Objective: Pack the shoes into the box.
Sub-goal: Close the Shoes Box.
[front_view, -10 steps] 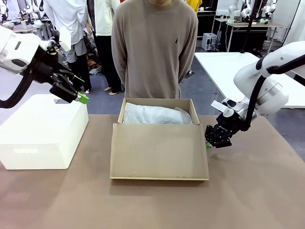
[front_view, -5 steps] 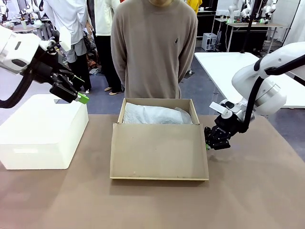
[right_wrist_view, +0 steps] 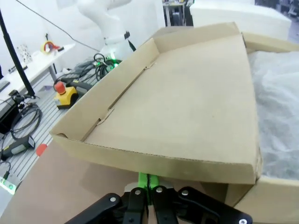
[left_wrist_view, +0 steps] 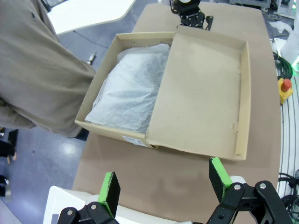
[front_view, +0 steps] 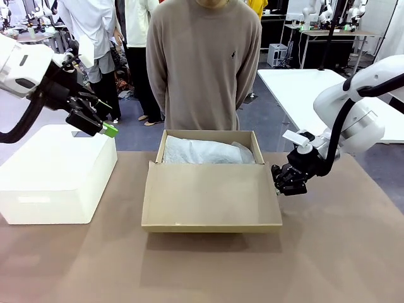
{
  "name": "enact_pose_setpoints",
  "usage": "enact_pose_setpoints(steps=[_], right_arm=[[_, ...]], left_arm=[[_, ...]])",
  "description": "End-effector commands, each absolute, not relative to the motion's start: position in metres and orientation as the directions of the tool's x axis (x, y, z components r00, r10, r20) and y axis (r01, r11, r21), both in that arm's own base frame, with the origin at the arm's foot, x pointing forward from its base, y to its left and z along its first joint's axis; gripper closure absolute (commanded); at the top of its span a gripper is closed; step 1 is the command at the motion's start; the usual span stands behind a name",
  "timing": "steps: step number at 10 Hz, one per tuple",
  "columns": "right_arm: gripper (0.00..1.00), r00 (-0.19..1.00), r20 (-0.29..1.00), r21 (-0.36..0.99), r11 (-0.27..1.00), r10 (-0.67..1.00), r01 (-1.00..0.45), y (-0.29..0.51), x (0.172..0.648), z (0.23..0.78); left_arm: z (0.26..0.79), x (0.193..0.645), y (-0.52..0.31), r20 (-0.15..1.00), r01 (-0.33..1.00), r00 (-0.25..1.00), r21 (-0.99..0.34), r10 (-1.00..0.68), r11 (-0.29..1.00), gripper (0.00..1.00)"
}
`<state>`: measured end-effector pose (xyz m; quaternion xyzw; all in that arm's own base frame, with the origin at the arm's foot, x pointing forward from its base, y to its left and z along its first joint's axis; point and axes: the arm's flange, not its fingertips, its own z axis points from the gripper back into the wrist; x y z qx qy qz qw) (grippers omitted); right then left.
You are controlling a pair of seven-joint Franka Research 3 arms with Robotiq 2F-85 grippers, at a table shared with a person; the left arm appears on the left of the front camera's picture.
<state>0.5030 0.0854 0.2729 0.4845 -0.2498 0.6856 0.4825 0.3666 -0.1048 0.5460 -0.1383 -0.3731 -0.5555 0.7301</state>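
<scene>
One brown box point(front_view: 211, 183) sits mid-desk point(front_view: 328, 252), its flap lid point(front_view: 211, 197) raised off the surface, white paper point(front_view: 205, 151) inside. One white box point(front_view: 53, 173) lies left. Two pincers: the left pincer point(front_view: 108, 130) spread above it, the right pincer point(front_view: 278, 184) pressed together under the lid's edge.

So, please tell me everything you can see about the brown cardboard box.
The brown cardboard shoebox is plain, matte and open, sitting mid-table in front of the person. White tissue paper fills its tray. Its attached flap lid, with shallow folded rims, extends toward the robot and is raised off the table at its near edge. The right gripper, fingers shut, sits under the lid's right side edge. A small white label shows on one outer wall.
</scene>
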Motion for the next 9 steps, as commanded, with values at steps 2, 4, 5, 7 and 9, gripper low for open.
enact_pose_setpoints(steps=[2,4,5,7,9], right_arm=[[1.00,-0.042,0.945,0.079,-0.353,0.323,-0.932,0.082,0.497,0.285],[1.00,-0.013,0.958,0.075,-0.294,0.288,-0.953,0.078,0.501,0.296],[1.00,0.001,0.965,0.074,-0.267,0.263,-0.961,0.077,0.502,0.301],[1.00,0.026,0.974,0.077,-0.221,0.226,-0.972,0.074,0.503,0.312],[1.00,0.053,0.983,0.082,-0.160,0.178,-0.984,0.070,0.507,0.317]], left_arm=[[0.545,0.368,-0.103,0.709,0.920,0.084,0.215,-0.700,0.328,0.00],[0.545,0.368,-0.103,0.709,0.920,0.084,0.215,-0.700,0.328,0.00],[0.545,0.368,-0.103,0.709,0.920,0.084,0.215,-0.700,0.328,0.00],[0.545,0.368,-0.103,0.709,0.920,0.084,0.215,-0.700,0.328,0.00],[0.545,0.368,-0.103,0.709,0.920,0.084,0.215,-0.700,0.328,0.00]])
